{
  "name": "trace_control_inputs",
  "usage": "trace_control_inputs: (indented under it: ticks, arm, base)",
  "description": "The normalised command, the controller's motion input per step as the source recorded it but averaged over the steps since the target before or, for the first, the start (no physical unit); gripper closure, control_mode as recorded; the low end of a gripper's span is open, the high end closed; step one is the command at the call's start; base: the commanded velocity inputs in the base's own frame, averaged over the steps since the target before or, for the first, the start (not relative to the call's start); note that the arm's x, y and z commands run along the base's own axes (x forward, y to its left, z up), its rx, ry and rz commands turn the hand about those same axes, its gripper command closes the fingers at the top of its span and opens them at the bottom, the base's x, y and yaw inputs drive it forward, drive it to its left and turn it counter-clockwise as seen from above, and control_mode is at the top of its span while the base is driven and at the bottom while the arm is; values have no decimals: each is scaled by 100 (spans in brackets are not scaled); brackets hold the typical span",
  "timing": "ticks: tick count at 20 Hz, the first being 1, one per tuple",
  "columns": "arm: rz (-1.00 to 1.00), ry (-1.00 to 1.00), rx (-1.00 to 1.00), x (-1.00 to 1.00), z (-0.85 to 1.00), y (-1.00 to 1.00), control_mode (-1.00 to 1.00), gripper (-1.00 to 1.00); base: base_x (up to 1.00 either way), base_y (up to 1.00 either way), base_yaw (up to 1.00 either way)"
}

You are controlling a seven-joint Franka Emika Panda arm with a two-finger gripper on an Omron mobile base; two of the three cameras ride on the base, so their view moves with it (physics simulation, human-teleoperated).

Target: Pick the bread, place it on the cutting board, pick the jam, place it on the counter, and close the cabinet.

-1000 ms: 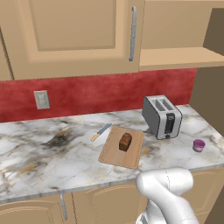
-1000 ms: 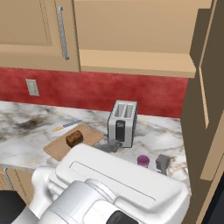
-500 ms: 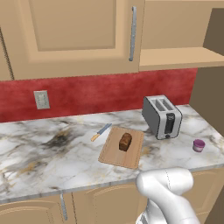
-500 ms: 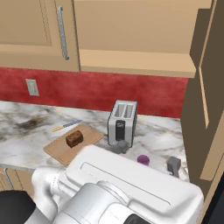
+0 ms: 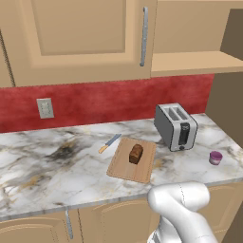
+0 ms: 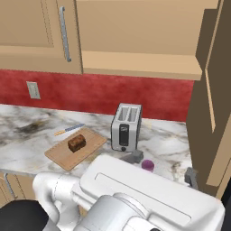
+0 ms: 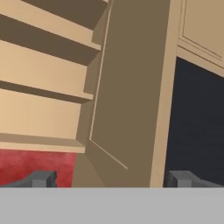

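Note:
The dark brown bread (image 5: 136, 154) (image 6: 77, 143) lies on the wooden cutting board (image 5: 122, 168) (image 6: 58, 156). To the right of the toaster, the purple jam (image 5: 216, 157) (image 6: 147, 165) stands on the white marble counter (image 5: 47, 166) (image 6: 27, 135). One door of the tan cabinet (image 5: 190, 61) (image 6: 215, 90) stands swung out at the right. My gripper (image 6: 162, 167) (image 7: 113, 179) is open and empty. It hangs low by the counter's right end and looks up at that door's inner face (image 7: 131, 96).
A silver toaster (image 5: 176, 126) (image 6: 126, 126) stands behind the jam. A knife (image 5: 109, 143) (image 6: 69, 130) lies left of the board. The closed cabinet door with its long bar handle (image 5: 144, 36) (image 6: 64, 34) hangs above. A wall outlet (image 5: 45, 107) sits on the red backsplash.
My hand has moved to the right, toward the open cabinet door, with its jaws still wide. Bread, board and jam have stayed put.

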Motion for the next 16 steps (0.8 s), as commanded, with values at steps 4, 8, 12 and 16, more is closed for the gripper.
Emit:
trace_control_inputs:
  ticks: [4,8,12,16]
  arm:
    - [0,0,0,0,-10,-8,-100,-100]
    - [0,0,0,0,-10,-6,-100,-100]
    - [0,0,0,0,-12,-8,-100,-100]
    - [0,-3,0,0,-13,-13,-100,-100]
  base:
    - [0,0,0]
    - [0,0,0]
    - [0,0,0]
    - [0,0,0]
